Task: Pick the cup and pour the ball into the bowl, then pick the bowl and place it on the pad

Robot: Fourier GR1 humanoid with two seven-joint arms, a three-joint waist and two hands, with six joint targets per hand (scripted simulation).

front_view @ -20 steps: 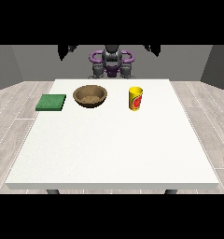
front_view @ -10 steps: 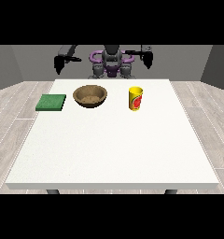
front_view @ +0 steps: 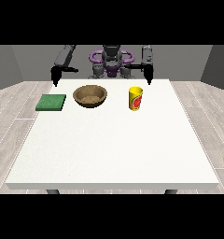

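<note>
A yellow cup with a red mark stands upright on the white table, right of centre near the far edge. No ball shows; the cup's inside is hidden. A brown wooden bowl sits to its left, and a flat green pad lies further left. The hand at the view's right hangs above the table's far edge, just behind and right of the cup, fingers straight down. Behind the pad, over the far left corner, the hand at the view's left hangs the same way. Neither hand touches anything.
The robot's torso stands behind the table's far edge. All three objects sit in a row along the far side. The table's sides border a wood-plank floor.
Both arms have swung out from the torso and come down; the hands now hang at the table's far edge. Cup, bowl and pad have not moved.
</note>
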